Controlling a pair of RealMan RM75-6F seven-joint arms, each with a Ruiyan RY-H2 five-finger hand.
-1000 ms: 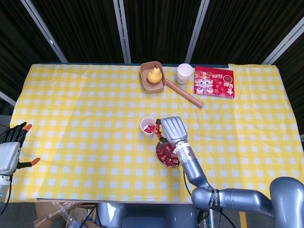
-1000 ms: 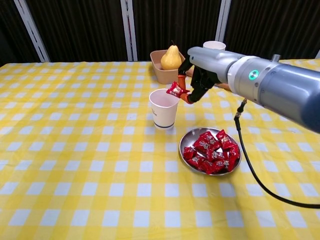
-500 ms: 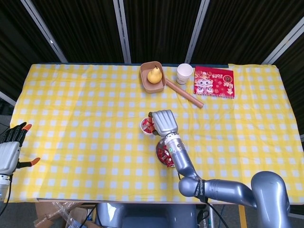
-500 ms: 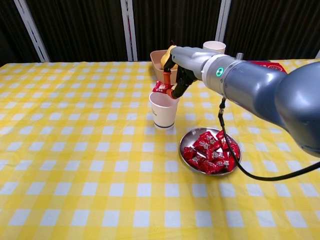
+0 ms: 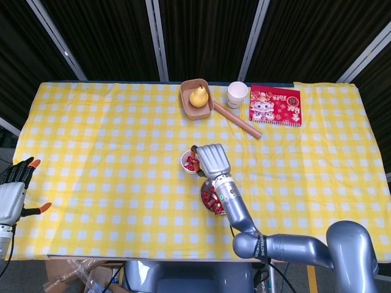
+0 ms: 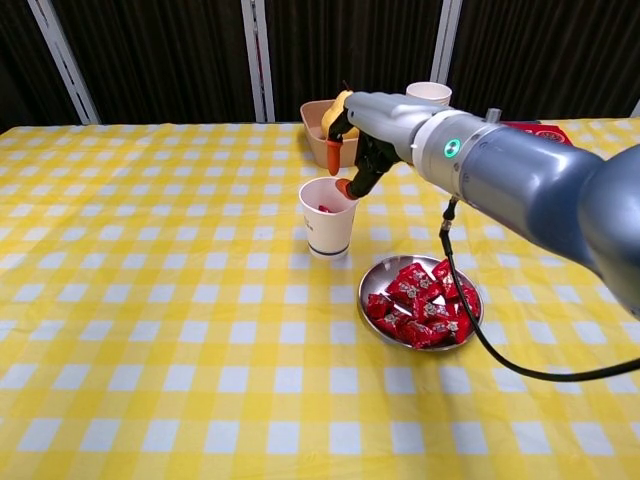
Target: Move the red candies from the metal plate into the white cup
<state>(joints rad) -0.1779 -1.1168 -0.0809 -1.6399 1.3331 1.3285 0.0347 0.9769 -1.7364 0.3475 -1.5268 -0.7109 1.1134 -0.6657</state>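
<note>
A white cup stands mid-table with red candy showing inside; the head view also shows the cup. My right hand hovers just above and behind the cup's rim, its orange fingertips apart with nothing between them. In the head view the right hand sits beside the cup on its right. The metal plate lies right of the cup, nearer me, heaped with several red candies. My forearm partly hides the plate in the head view. My left hand hangs open off the table's left edge.
A tan bowl holding a pear stands behind the cup, right by my right hand. A second white cup, a brown rod and a red booklet lie at the back right. A cable hangs from my right arm over the plate.
My right hand carried a red candy leftward over the white cup, then let it go. The candy now lies inside the cup. The left hand has not moved.
</note>
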